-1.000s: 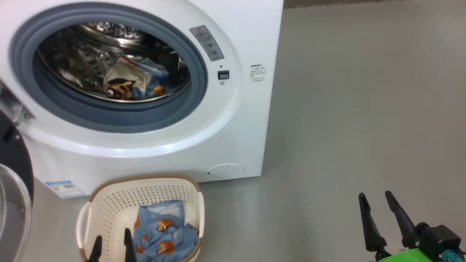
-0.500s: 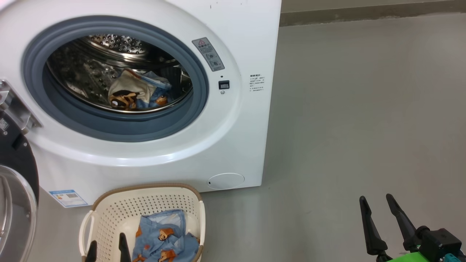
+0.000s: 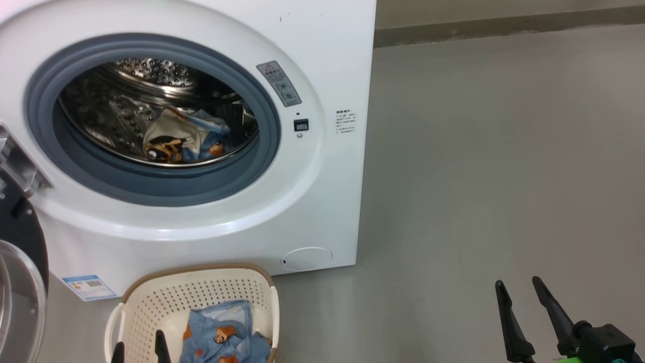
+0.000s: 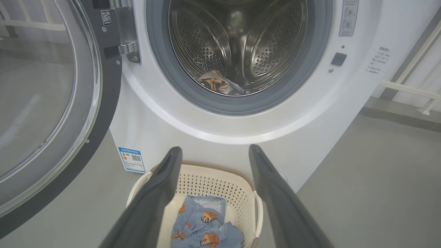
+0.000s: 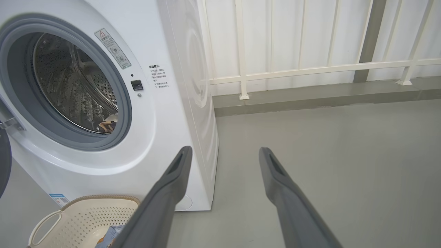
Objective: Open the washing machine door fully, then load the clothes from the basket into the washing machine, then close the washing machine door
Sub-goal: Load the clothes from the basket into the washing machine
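- Between the earlier pictures and now the head camera has shifted, so the washing machine (image 3: 322, 201) and the basket (image 3: 201, 295) sit lower in its view. The things themselves look unmoved.
- The washing machine door (image 4: 41, 103) hangs swung wide on its metal hinge (image 4: 127, 51), leaving the mouth free for loading, so the opening step looks done.
- The clothes (image 3: 221, 338) are split. A light blue bear-print piece lies crumpled in the basket, and a cream and bear-print bundle (image 3: 176, 138) lies at the bottom of the drum (image 4: 237, 44).
- The basket stands on the floor (image 3: 478, 176) just in front of the machine, below the mouth, which keeps the lift short.
- The left gripper (image 4: 214, 151) hovers above the basket, its fingers spread wide and holding nothing, apparently lined up to reach down for the remaining cloth.
- The right gripper (image 3: 518, 281) hangs over bare floor well off to the right, equally wide and empty, likely parked out of the way.
- The casing is glossy white, the gasket (image 3: 166, 189) a grey-blue rubbery ring, and the drum shiny, ribbed and perforated.
- The door is bulging clear glass in a black rim.
- The basket is perforated cream plastic with a brown woven-look rim, and the cloth is soft and should bunch when pinched.
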